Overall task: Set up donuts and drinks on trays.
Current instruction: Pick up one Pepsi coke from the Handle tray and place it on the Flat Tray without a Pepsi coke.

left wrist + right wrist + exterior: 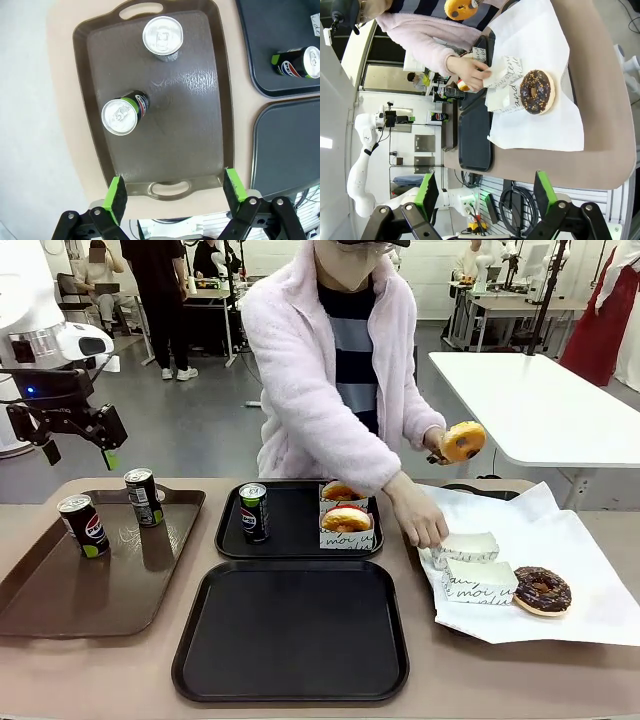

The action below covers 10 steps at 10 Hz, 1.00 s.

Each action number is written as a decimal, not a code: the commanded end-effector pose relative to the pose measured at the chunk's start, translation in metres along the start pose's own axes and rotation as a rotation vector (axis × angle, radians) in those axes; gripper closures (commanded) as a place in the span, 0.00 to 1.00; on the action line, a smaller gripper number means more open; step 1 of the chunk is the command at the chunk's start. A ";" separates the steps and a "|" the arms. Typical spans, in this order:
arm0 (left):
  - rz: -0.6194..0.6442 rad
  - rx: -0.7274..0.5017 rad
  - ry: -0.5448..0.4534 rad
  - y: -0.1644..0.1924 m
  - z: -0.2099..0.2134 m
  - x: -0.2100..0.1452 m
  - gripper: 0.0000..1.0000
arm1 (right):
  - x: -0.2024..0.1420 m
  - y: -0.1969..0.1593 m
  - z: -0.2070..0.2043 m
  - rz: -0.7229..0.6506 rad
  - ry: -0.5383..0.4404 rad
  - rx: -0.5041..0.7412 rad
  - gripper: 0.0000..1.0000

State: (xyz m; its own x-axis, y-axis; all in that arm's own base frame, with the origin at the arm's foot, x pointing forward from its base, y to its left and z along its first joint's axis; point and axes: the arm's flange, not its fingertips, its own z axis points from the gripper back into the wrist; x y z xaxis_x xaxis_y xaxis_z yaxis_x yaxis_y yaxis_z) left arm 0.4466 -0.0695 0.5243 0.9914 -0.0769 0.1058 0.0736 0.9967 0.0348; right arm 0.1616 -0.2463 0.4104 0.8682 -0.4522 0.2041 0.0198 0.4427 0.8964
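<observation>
The far black tray (300, 535), a near-square of smooth plastic with rounded corners and a raised rim, holds a slim black can (253, 512) standing upright at its left side. At its right side are two sleeved donuts, one (347, 520) in front of the other (340, 490), each a golden ring tucked into white paper printed with black script. Just in front of this tray lies the near black tray (290, 630), the same shape, its floor flat and matte.

Left of the far tray is a longer brown tray (100, 580) with a glossy, finely grained floor and cut-out handles. Two cans (83, 525) (144, 497) stand apart on it, their silver tops round.

Right of the far tray a crumpled sheet of white paper (570, 540) carries flat paper sleeves (470, 548) and a chocolate donut (541, 590) with sprinkles, touching the nearest sleeve. A person's hand (418, 520) rests on the sleeves. The other hand (436, 443) holds a yellow-topped donut (462, 441) in the air above the paper.

The left gripper (80, 452) hangs above the brown tray, its green-padded fingers spread wide and gripping nothing. The right gripper (485, 190) is likewise spread and bare, off the tan table (450, 685) edge beyond the paper.
</observation>
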 end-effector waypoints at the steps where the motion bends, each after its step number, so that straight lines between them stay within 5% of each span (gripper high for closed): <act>1: -0.055 -0.031 0.023 0.012 -0.006 0.007 0.00 | -0.001 -0.002 0.000 0.001 0.006 0.007 0.00; 10: -0.002 -0.069 0.034 0.074 -0.095 0.035 0.00 | -0.001 -0.002 0.000 0.001 0.006 0.007 0.00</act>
State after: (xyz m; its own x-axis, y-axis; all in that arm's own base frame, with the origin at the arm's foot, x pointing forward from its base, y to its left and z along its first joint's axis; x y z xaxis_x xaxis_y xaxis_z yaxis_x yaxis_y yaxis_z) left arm 0.4959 0.0017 0.4431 0.9941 -0.0930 0.0557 0.0955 0.9944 -0.0450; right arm 0.1615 -0.2463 0.4104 0.8681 -0.4524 0.2042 0.0197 0.4426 0.8965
